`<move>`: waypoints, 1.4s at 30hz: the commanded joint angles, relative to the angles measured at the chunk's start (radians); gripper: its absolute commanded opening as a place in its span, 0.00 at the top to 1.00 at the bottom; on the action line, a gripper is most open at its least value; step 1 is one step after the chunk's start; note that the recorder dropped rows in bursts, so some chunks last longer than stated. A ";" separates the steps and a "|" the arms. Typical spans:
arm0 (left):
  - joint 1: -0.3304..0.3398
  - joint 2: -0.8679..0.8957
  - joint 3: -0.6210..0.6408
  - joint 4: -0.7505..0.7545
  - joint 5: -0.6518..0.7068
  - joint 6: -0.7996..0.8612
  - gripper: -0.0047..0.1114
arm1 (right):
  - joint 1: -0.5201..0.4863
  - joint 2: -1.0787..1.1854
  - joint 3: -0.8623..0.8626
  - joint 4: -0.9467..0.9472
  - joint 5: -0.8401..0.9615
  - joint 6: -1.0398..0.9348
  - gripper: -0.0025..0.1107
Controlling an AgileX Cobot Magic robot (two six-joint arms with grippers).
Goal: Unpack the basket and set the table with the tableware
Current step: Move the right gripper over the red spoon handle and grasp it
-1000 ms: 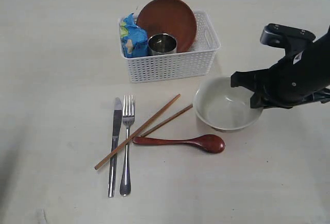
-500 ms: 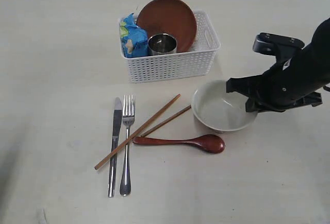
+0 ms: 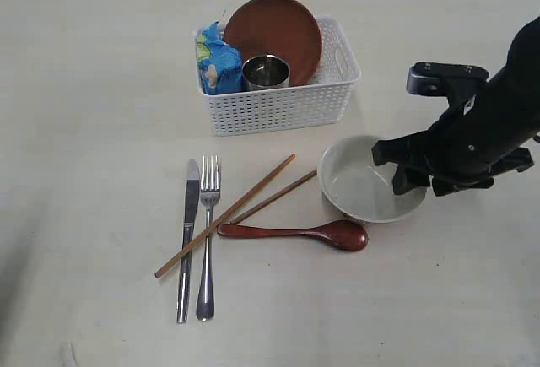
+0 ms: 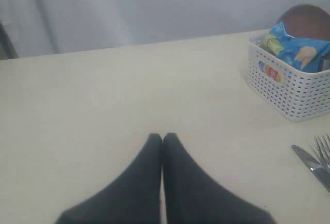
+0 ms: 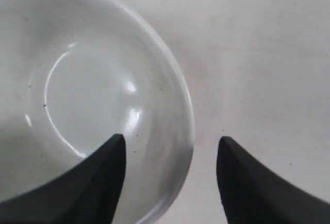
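Note:
The white bowl [image 3: 364, 185] sits on the table [image 3: 101, 114] right of the chopsticks [image 3: 224, 215] and above the dark red spoon [image 3: 295, 233]. My right gripper [image 3: 419, 183] stands open astride the bowl's right rim, one finger inside, one outside; in the right wrist view the gripper [image 5: 171, 139] straddles the bowl [image 5: 93, 90] without pinching it. Knife [image 3: 187, 232] and fork [image 3: 207, 240] lie side by side on the left. The white basket [image 3: 278, 105] holds the reddish-brown plate [image 3: 272, 29] and the steel cup [image 3: 266, 72]. My left gripper [image 4: 163, 137] is shut, empty, above bare table.
A blue snack bag [image 3: 216, 59] stands in the basket's left end. The left wrist view shows the basket [image 4: 289, 92], the snack bag [image 4: 296, 49], the knife tip [image 4: 309, 163] and the fork tines [image 4: 324, 147] off to one side.
The bowl has come down and settled on the table by the spoon. The right gripper's fingers now stand apart from its rim. The left arm has not moved.

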 commanded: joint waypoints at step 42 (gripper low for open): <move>0.002 -0.002 0.003 0.001 -0.010 -0.004 0.96 | 0.630 0.339 -0.366 -0.118 0.076 -0.549 0.52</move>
